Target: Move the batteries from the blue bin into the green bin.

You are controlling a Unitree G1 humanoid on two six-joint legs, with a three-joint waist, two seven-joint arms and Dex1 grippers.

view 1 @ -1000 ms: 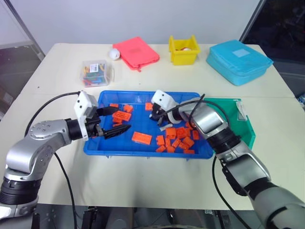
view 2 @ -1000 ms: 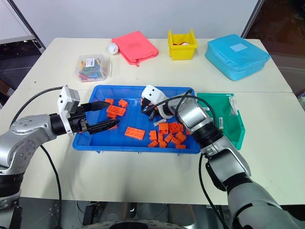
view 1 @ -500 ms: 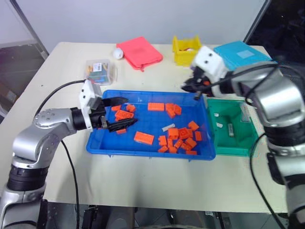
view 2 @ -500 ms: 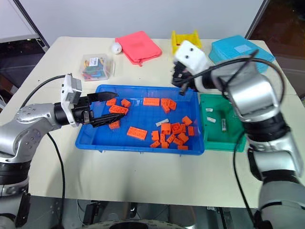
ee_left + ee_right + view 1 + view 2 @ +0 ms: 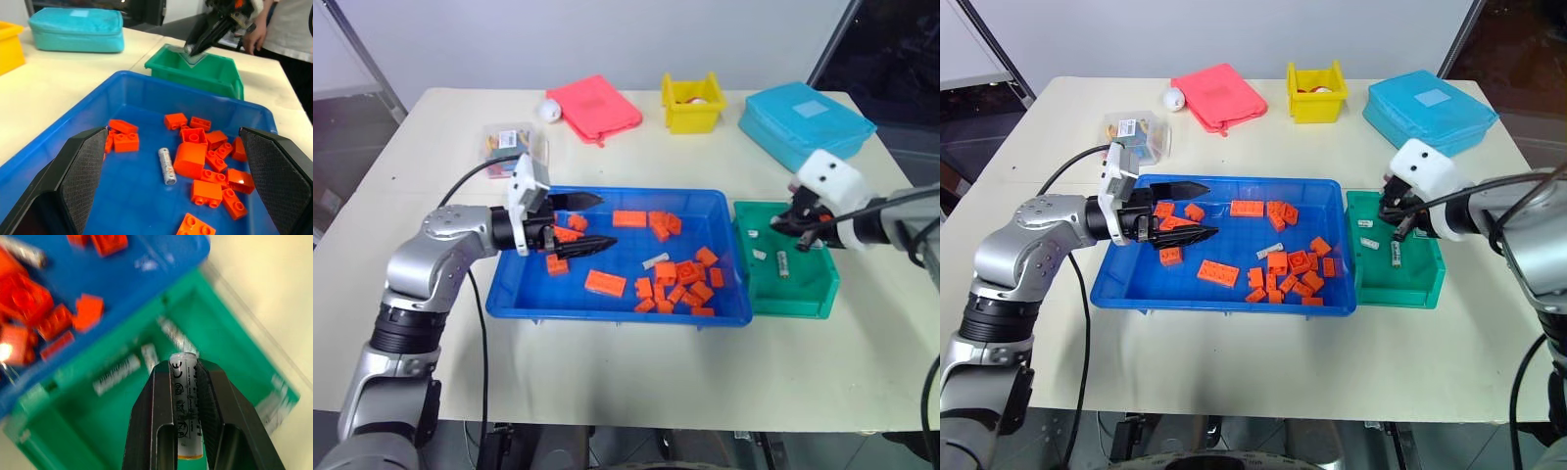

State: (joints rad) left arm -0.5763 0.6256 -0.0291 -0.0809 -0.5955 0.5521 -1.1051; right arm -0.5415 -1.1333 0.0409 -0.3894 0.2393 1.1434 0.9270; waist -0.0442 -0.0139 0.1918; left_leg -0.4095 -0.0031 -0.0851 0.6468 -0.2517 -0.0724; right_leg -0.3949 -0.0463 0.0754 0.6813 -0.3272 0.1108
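The right hand (image 5: 185,382) is over the green bin (image 5: 803,294), at the right of the head views. Its two black fingers (image 5: 154,431) are squeezed tight on a battery (image 5: 186,411), which stands up between them. The battery in the hand is white with small black writing on it.

Three more batteries (image 5: 117,374) lie on the floor of the green bin. The green bin sits just beside the right end of the blue bin (image 5: 524,299), in the middle of the pale surface (image 5: 607,372).

One battery is left in the blue bin (image 5: 167,166). It lies flat near the middle, among many orange bricks (image 5: 605,283).

The left hand (image 5: 587,220) is over the left part of the blue bin and points toward the right of the frame. Its fingers (image 5: 85,176) are wide apart and hold nothing.

At the top of the frame, along the far edge of the surface, there are a pink case (image 5: 592,106), a small yellow bin (image 5: 691,103) and a light-blue case (image 5: 806,122). A small clear box of colourful bits (image 5: 504,142) sits at the upper left, and a little white ball (image 5: 548,111) lies beside the pink case.
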